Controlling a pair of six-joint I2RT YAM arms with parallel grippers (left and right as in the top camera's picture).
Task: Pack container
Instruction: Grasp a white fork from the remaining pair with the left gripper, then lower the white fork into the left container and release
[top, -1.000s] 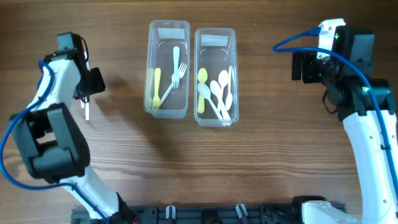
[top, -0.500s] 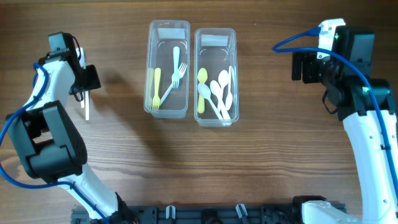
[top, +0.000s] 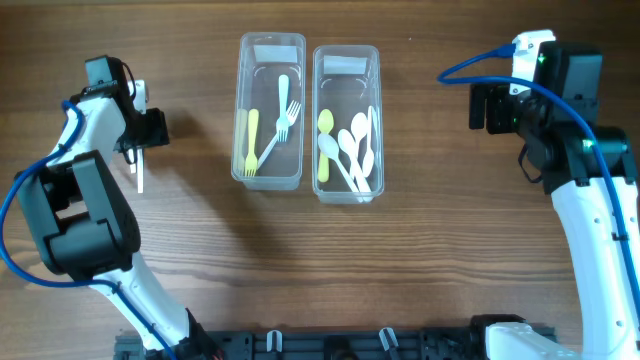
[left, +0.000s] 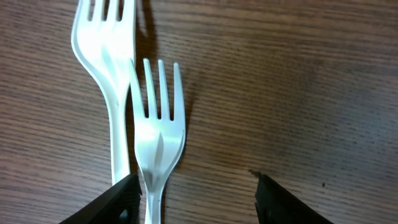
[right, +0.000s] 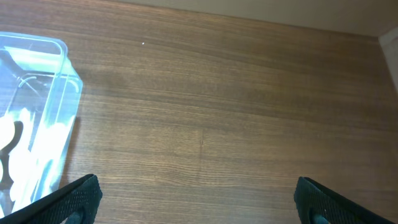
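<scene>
**Two loose forks await pickup on the left**

Two white forks, a nearer fork (left: 158, 124) and a longer fork (left: 112, 56), lie touching on the table (top: 420, 260), at nine o'clock from the fork container (top: 243, 110) and well apart from it. The left gripper (left: 196, 193) hangs low over them. Its fingers are parted and grip nothing, and the nearer fork's handle lies just inside one finger.

The right gripper (right: 198, 196) hangs at three o'clock from the spoon container (top: 378, 120), spread wide and empty.

Judged step: fork pickup. The next move calls for centring on one handle only and closing without dragging its neighbour.
</scene>
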